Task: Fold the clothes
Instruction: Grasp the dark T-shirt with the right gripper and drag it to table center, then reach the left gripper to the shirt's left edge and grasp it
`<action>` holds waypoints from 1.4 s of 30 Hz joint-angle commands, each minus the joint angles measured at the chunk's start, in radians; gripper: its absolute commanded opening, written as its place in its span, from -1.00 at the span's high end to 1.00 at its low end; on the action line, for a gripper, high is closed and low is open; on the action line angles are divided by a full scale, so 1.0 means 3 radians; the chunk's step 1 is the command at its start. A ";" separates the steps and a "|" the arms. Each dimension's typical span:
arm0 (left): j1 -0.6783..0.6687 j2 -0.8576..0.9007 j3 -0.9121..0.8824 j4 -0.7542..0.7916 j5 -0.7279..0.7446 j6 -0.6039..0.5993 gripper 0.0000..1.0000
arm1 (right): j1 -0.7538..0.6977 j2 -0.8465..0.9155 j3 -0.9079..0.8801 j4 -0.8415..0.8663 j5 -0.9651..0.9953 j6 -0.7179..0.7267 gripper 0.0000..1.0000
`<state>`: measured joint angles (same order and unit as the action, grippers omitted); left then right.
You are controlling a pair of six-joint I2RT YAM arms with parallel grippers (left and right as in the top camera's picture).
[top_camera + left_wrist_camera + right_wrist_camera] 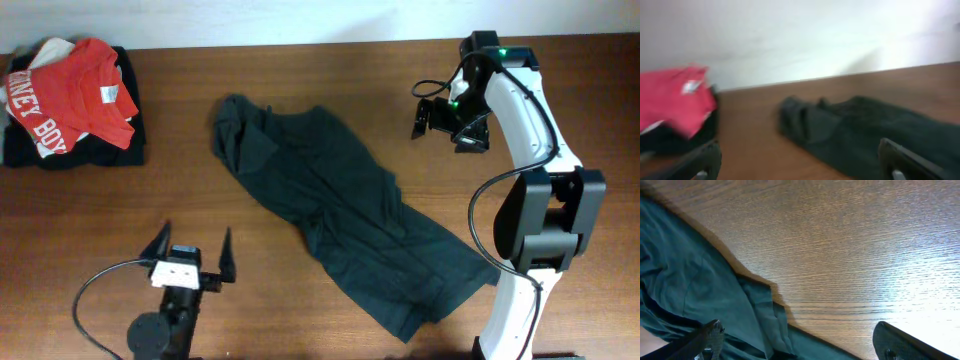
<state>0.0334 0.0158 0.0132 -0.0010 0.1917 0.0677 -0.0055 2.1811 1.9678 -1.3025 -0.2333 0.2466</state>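
At far left of the table (300,320): a heap topped by a red shirt (75,95) (no part of this job). From back-left of centre down to front-right: the black shirt (350,215), one item. It lies in a rumpled diagonal strip, bunched at its left end, with the plain dark face up and no lettering in sight. Step in hand, by judgement: the very start, with nothing folded and nothing gripped. Next move calls for spreading the cloth flat, probably with one arm taking the bunched left end and the other the front-right hem, to draw it out square. Left gripper (193,250): near the front edge, left of the shirt and apart from it, fingers spread wide, holding and touching nothing. Right gripper (428,118): back-right, over bare wood near the shirt's upper edge, fingers likewise wide apart and empty.
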 commanded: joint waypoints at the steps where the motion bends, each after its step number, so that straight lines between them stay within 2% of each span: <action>1: 0.0008 -0.0017 -0.0013 0.0469 0.1034 -0.0285 -0.99 | -0.0006 -0.0061 0.0010 0.0004 0.0006 -0.0018 -0.97; 3: 0.0008 0.0060 0.0094 0.0637 0.1052 -0.0624 -0.98 | -0.0006 -0.0061 0.0010 0.0004 0.0006 -0.0018 -0.97; 5: 0.0008 0.0380 0.0408 0.0599 0.1236 -0.0623 -0.98 | -0.0008 -0.0061 0.0011 0.0004 0.0006 -0.0018 -0.97; 7: 0.0008 0.1158 0.1008 0.0240 0.1278 -0.0610 -0.98 | -0.0008 -0.0061 0.0010 0.0004 0.0006 -0.0018 -0.97; 9: 0.0006 0.2220 0.1965 -0.0409 0.1841 -0.0411 -0.98 | -0.0008 -0.0061 0.0011 0.0004 0.0006 -0.0018 -0.98; 10: 0.0004 0.2869 0.2593 -0.0814 0.2430 -0.0412 -0.98 | -0.0008 -0.0061 0.0010 0.0004 0.0006 -0.0018 -0.97; 11: 0.0004 0.3405 0.3028 -0.0937 0.3122 -0.0413 -0.98 | -0.0008 -0.0061 0.0011 0.0004 0.0006 -0.0018 -0.97; 12: 0.0004 0.3694 0.3189 -0.0931 0.3534 -0.0413 -0.98 | -0.0008 -0.0061 0.0011 0.0004 0.0006 -0.0018 -0.97; 13: -0.0023 0.3999 0.3309 -0.0703 0.3817 -0.0459 -0.98 | -0.0008 -0.0061 0.0010 0.0004 0.0006 -0.0018 -0.97; 14: -0.0062 0.4228 0.3423 -0.0676 0.3708 -0.0687 -0.98 | -0.0006 -0.0061 0.0010 0.0004 0.0006 -0.0018 -0.97; 15: -0.0125 0.4377 0.3510 -0.0736 0.3346 -0.0908 -0.98 | -0.0008 -0.0061 0.0011 0.0004 0.0006 -0.0018 -0.98; 16: -0.0229 0.4484 0.3604 -0.0902 0.2772 -0.1044 -0.98 | -0.0008 -0.0061 0.0010 0.0004 0.0006 -0.0018 -0.97; 19: -0.0744 0.4807 0.4353 -0.2171 0.0122 -0.1230 -0.99 | -0.0008 -0.0061 0.0010 0.0004 0.0006 -0.0018 -0.97; 20: -0.0847 0.4884 0.4504 -0.2230 -0.0144 -0.1219 -0.99 | -0.0008 -0.0061 0.0011 0.0004 0.0006 -0.0018 -0.97; 23: -0.1020 0.4952 0.4571 -0.1986 -0.0193 -0.1256 -0.99 | -0.0008 -0.0061 0.0011 0.0004 0.0006 -0.0018 -0.97; 24: -0.1020 0.4996 0.4571 -0.1864 -0.0284 -0.1484 -0.98 | -0.0008 -0.0061 0.0011 0.0004 0.0006 -0.0018 -0.97; 25: -0.1020 0.5083 0.4573 -0.1803 -0.0552 -0.1740 -0.98 | -0.0006 -0.0061 0.0010 0.0004 0.0006 -0.0018 -0.97; 26: -0.1020 0.5186 0.4573 -0.1760 -0.0866 -0.1816 -0.98 | -0.0006 -0.0061 0.0011 0.0004 0.0006 -0.0018 -0.97; 28: -0.1020 0.5509 0.4573 -0.1689 -0.1399 -0.1845 -0.99 | -0.0008 -0.0061 0.0010 0.0004 0.0006 -0.0018 -0.97; 30: -0.1020 0.5891 0.4573 -0.1578 -0.1614 -0.1844 -0.99 | -0.0008 -0.0061 0.0010 0.0004 0.0006 -0.0018 -0.97; 34: -0.1024 0.6360 0.4573 -0.1191 -0.1649 -0.1845 -0.96 | -0.0008 -0.0061 0.0011 0.0004 0.0006 -0.0018 -0.97; 36: -0.1061 0.6503 0.4573 -0.1119 -0.1651 -0.1844 -0.79 | -0.0008 -0.0061 0.0010 0.0004 0.0006 -0.0018 -0.97; 38: -0.1095 0.6612 0.4573 -0.1111 -0.1651 -0.1844 -0.79 | -0.0008 -0.0061 0.0010 0.0004 0.0006 -0.0018 -0.97; 39: -0.1116 0.6669 0.4573 -0.1111 -0.1651 -0.1844 -0.62 | -0.0008 -0.0061 0.0011 0.0004 0.0006 -0.0018 -0.97; 40: -0.1128 0.6720 0.4573 -0.1115 -0.1651 -0.1844 -0.55 | -0.0008 -0.0061 0.0010 0.0004 0.0006 -0.0018 -0.98; 42: -0.1128 0.6821 0.4571 -0.1133 -0.1653 -0.1844 -0.55 | -0.0008 -0.0061 0.0010 0.0004 0.0006 -0.0018 -0.97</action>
<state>-0.3012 2.0212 1.3727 -0.3378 -0.2890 -0.4835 -0.0055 2.1792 1.9652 -1.3014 -0.2337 0.2462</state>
